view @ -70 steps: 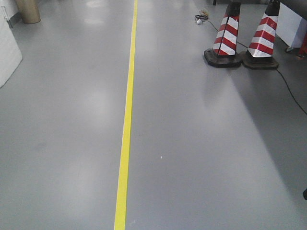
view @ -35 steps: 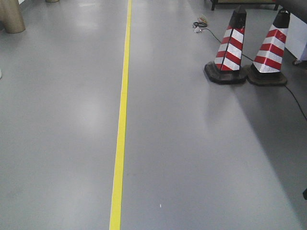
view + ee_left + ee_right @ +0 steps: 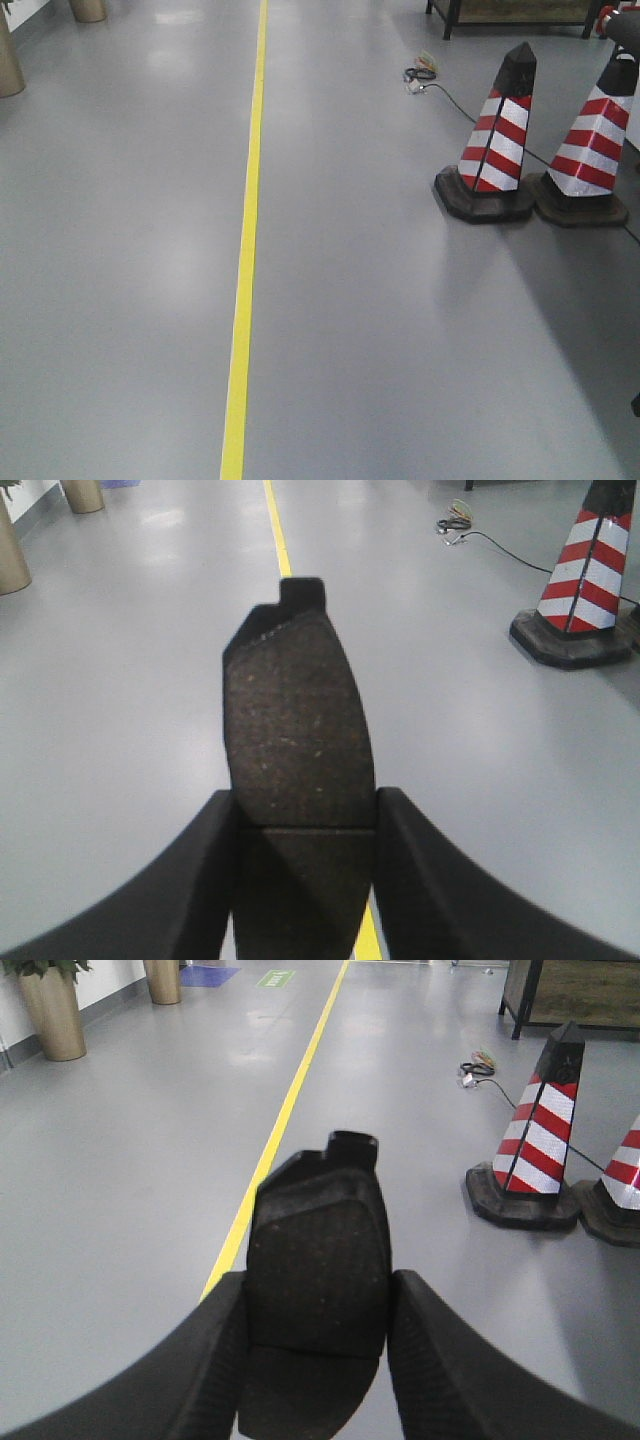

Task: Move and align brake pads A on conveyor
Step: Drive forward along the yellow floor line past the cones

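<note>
While both wrist views face grey floor [image 3: 400, 350], left gripper [image 3: 303, 810] clamps a brake pad [image 3: 295, 710] at centre frame; right gripper [image 3: 318, 1285] clamps a second pad [image 3: 318, 1230] likewise. Striped cones [image 3: 497, 130] upper right.

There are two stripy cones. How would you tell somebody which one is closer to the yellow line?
Find the yellow line running up the grey floor, then look right of it for two red-and-white striped cones on black bases. The left cone is yours: it stands between the line and the right cone.
</note>
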